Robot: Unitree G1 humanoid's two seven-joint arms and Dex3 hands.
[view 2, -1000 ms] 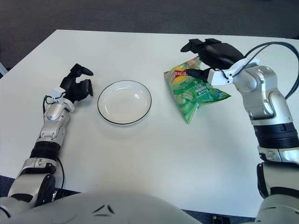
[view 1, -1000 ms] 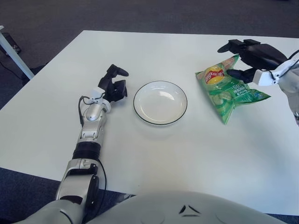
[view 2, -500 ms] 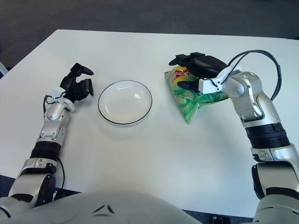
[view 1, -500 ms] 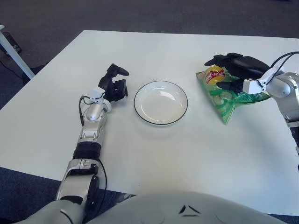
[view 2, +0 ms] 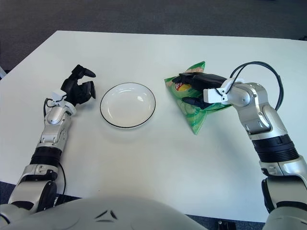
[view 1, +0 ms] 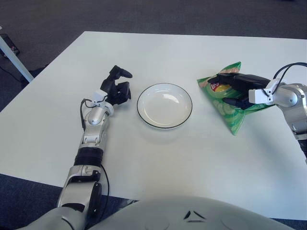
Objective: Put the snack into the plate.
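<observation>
The snack is a green chip bag (view 1: 231,116) with a red and yellow logo, lying on the white table to the right of the plate. My right hand (view 1: 224,90) lies over its upper half, long fingers across the top and thumb against the front, closed on the bag. The bag's far corner stands up behind the hand. The white plate (view 1: 164,108) with a dark rim sits at mid-table with nothing in it. My left hand (view 1: 119,86) shows just left of the plate, fingers curled, holding nothing.
The white table (view 1: 168,158) stretches wide in front of the plate and the bag. Dark carpet lies beyond its far and left edges. A white leg of another piece of furniture (view 1: 14,56) shows at the far left.
My right hand has come down and towards the plate, from above the bag's far end onto the bag, and closed on it. The bag has crumpled and shifted slightly left. The left hand has not moved.
</observation>
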